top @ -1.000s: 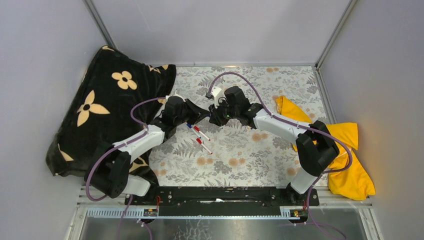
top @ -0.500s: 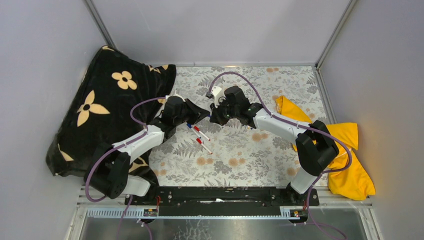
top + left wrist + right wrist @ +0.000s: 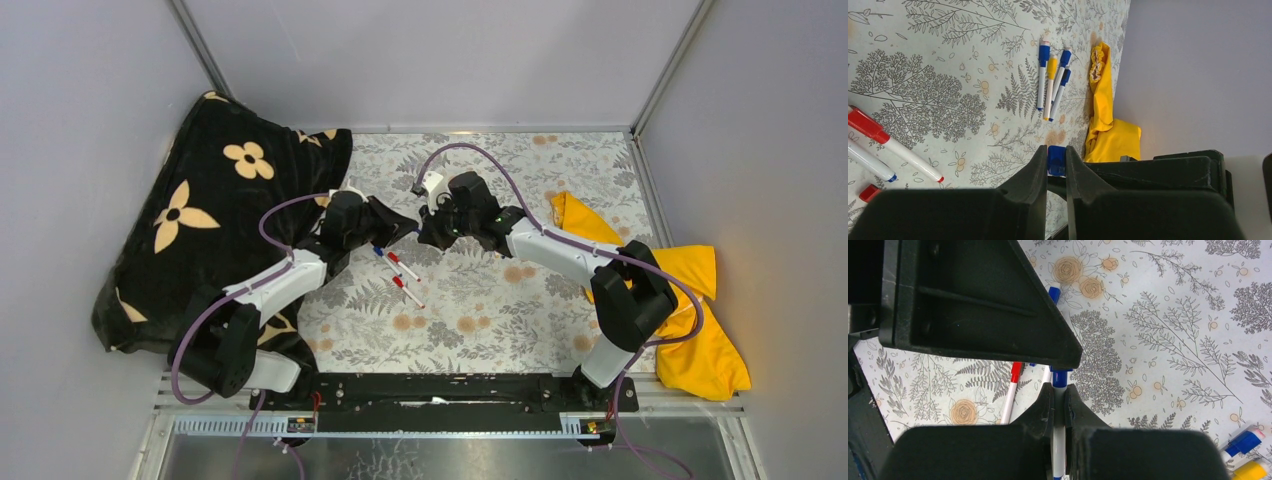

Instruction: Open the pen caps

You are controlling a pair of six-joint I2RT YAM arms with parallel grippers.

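While I am checking every view for print, I am finding no lettering large enough to read on the pens, and the black blanket (image 3: 200,220) at the left of the table is showing only cream flower motifs. My left gripper (image 3: 1054,152) is sitting nearly closed, its fingers pinching a blue cap (image 3: 1056,161) between the tips. My right gripper (image 3: 1058,390) is clamping tight on the held pen (image 3: 1059,415), squeezing its white barrel just behind that same cap. So the two grippers are facing each other tip to tip above the middle of the floral table cover (image 3: 480,320), with the pen bridging them. From the right wrist, the left finger's black wedge is blocking most of the cap and everything beyond it. Below the grippers, a red-capped pen (image 3: 895,150) is lying on the cover beside a second white pen (image 3: 870,162) with a blue tip. A small red piece (image 3: 869,192) is sitting at the frame's edge, and I cannot tell what it is. Farther right, four more pens (image 3: 1051,82), three blue-capped and one yellow-capped, are lying side by side and touching, close to a crumpled yellow cloth (image 3: 1108,135) against the wall.
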